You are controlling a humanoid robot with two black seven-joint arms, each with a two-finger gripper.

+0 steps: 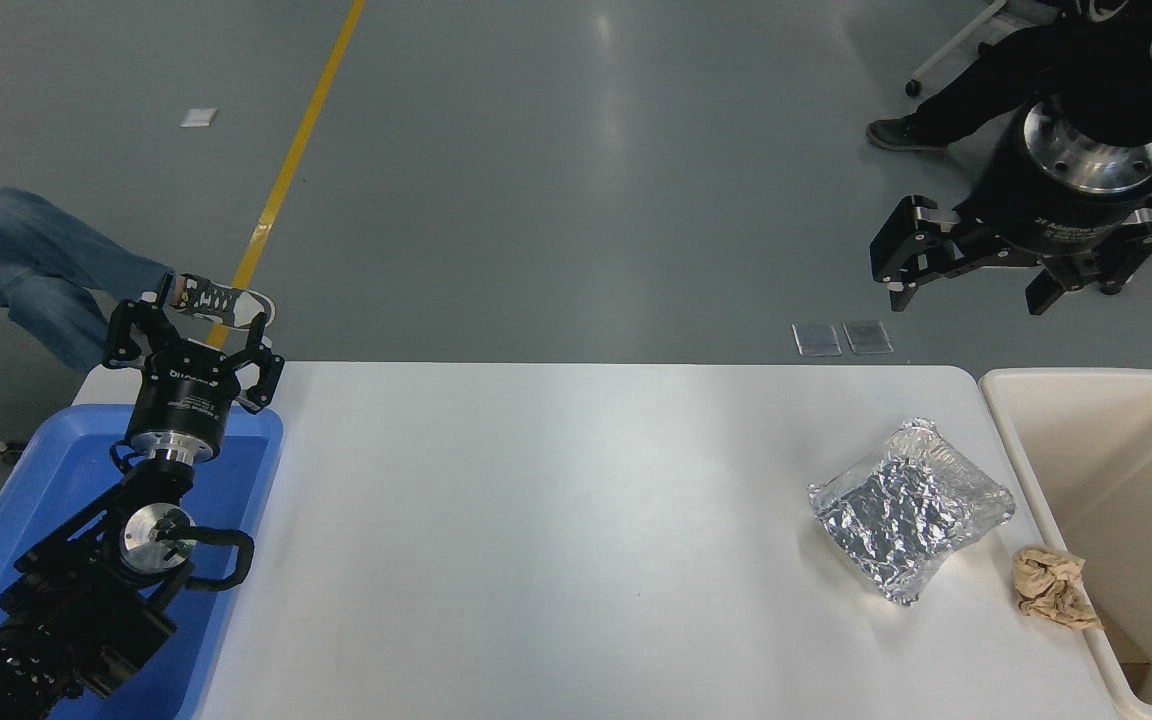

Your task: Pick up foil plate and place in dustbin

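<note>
the foil plate (911,510) lies flat on the white table (556,540) at about three o'clock from the table's middle, turned at an angle, its crinkled silver inside facing up. nothing grips it. at its four o'clock, just beside it, sits a crumpled brown paper wad (1053,586), which rests against the near left rim of the dustbin (1036,480). the cream dustbin stands off the table's right end, at three o'clock from the plate, open at the top.

the right gripper (966,285) hangs high in the air at about one o'clock from the plate, well apart from it, its black fingers (901,255) spread wide and holding nothing.

the left gripper (191,330) is parked at the lower left over the blue tray (246,520), fingers apart and empty.

beyond the table's far left corner a person's leg in jeans (26,270) stretches across the grey floor; another person's dark leg and shoe (946,115) show at the top right.
</note>
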